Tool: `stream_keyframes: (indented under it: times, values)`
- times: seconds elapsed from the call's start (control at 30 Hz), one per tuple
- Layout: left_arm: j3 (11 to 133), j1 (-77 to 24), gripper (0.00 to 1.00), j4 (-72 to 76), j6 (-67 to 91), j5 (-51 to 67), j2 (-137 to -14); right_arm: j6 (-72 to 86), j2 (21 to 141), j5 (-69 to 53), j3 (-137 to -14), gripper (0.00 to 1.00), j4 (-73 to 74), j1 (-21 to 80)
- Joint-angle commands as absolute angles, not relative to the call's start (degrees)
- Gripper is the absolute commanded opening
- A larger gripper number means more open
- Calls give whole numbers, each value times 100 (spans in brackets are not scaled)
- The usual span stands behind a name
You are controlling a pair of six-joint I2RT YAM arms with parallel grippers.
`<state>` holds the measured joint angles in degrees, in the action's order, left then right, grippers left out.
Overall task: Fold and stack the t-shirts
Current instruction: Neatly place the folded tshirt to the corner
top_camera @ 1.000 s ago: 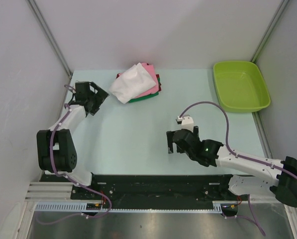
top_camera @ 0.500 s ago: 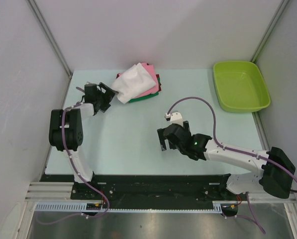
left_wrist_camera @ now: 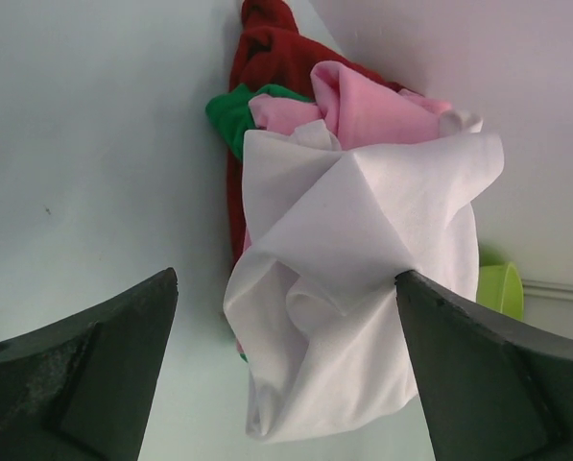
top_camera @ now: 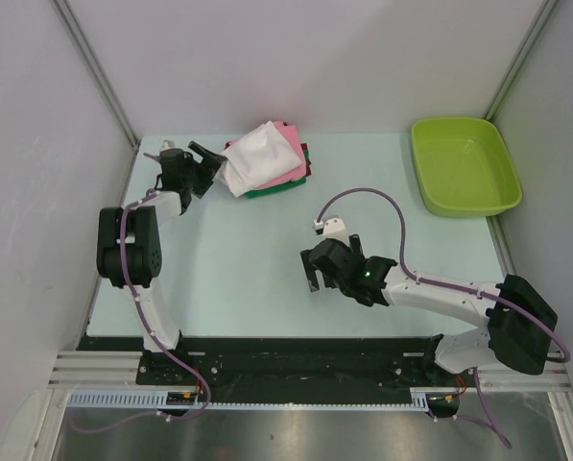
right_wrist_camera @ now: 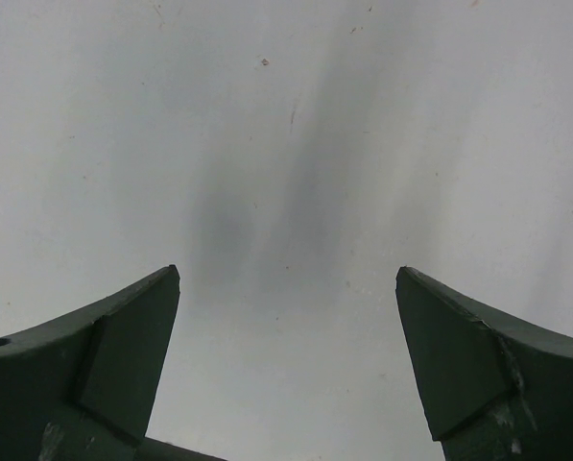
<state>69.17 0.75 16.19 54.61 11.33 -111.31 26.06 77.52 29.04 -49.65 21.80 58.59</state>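
Although the t-shirts lie already in one heap at the far side of the table (top_camera: pixel 228 250), the work looks to me not quite finished. The white t-shirt (left_wrist_camera: pixel 353 288) sits on top, crumpled and puffed up. The pink t-shirt (top_camera: pixel 288 158), the dark red t-shirt (left_wrist_camera: pixel 267 53) and the green t-shirt (left_wrist_camera: pixel 230 110) under it show bunched edges in the left wrist view (I cannot tell how well these lower ones are folded). I judge that at least the white one needs to be straightened and laid flat.

The left arm reaches far forward, its left gripper (top_camera: pixel 209 165) spread wide just beside the left edge of the heap, holding nothing. The right arm stretches low across the middle of the table, well apart from the heap. The right gripper (top_camera: pixel 317 280) is also spread wide and empty above bare surface.
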Motion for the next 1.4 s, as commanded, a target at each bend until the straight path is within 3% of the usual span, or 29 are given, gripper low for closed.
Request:
stream_keyframes:
  times: [0.0,0.63,0.73,0.97,1.0,1.37]
  values:
    - [7225,44,100,1995,5520,1266,-11135,2645,7884,2944,-5150,100,1986,5889]
    - [7383,-167,90,2575,5766,1485,-11513,2637,8086,2980,-5045,100,1978,5933]
    - [7497,-167,83,2584,5757,1547,-11523,2672,8156,2936,-4992,100,1899,5950]
    - [7866,-176,48,2601,5634,1748,-11549,2681,8297,2857,-4983,100,1732,5985]
    - [7901,-176,47,2689,5608,1766,-11566,2689,8314,2856,-4983,100,1697,5985]
    - [8745,-378,53,2593,5440,2048,-12190,2637,8473,2830,-4975,100,1644,6003]
